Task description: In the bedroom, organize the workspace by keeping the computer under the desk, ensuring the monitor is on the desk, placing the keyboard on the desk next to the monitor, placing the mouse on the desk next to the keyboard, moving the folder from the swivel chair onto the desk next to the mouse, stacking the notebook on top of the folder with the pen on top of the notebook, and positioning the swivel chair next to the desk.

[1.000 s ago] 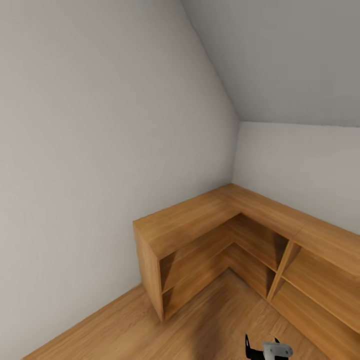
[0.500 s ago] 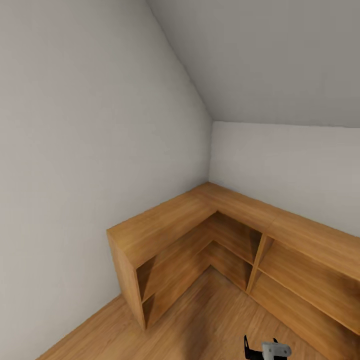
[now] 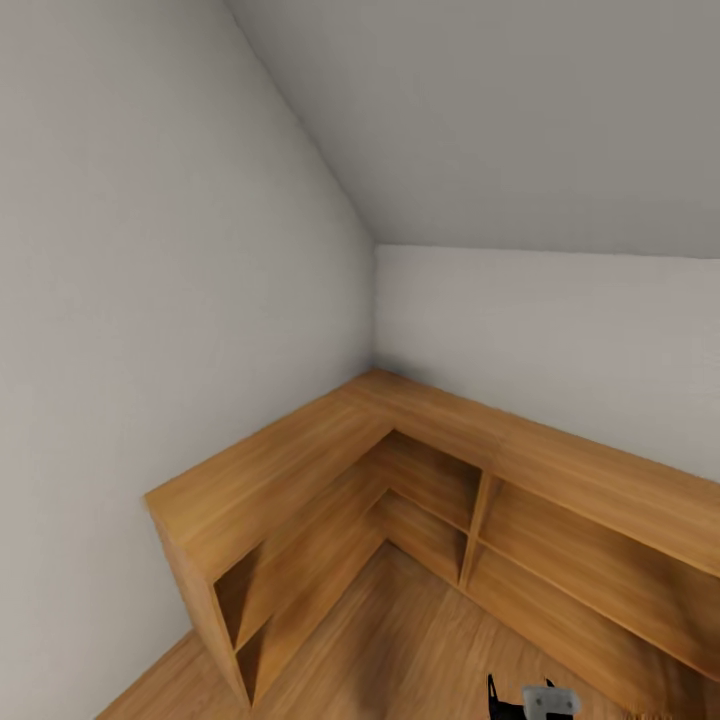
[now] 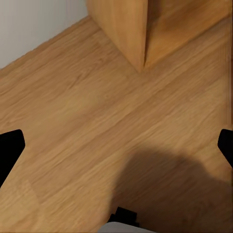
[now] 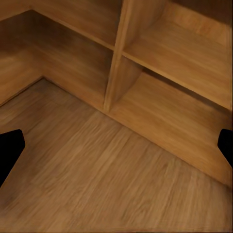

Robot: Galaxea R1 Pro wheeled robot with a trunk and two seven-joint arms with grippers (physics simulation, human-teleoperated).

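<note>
Where the head view faces a corner of the bedroom (image 3: 150, 250), an L-shaped oak shelf unit (image 3: 400, 450) fills the lower half; sloped grey ceiling (image 3: 480, 110) at upper right.

Left wrist view: left gripper (image 4: 116, 145) spread wide, black fingertips (image 4: 8, 145) at both edges, over oak floor (image 4: 73, 121).

Right wrist view: right gripper (image 5: 116, 145) spread wide, facing shelf compartments.

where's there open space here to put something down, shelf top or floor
The L-shaped wooden shelf unit has a bare top along both walls. Its cubbies look empty. The plank floor inside the L is open too. Nothing looks crowded.
</note>
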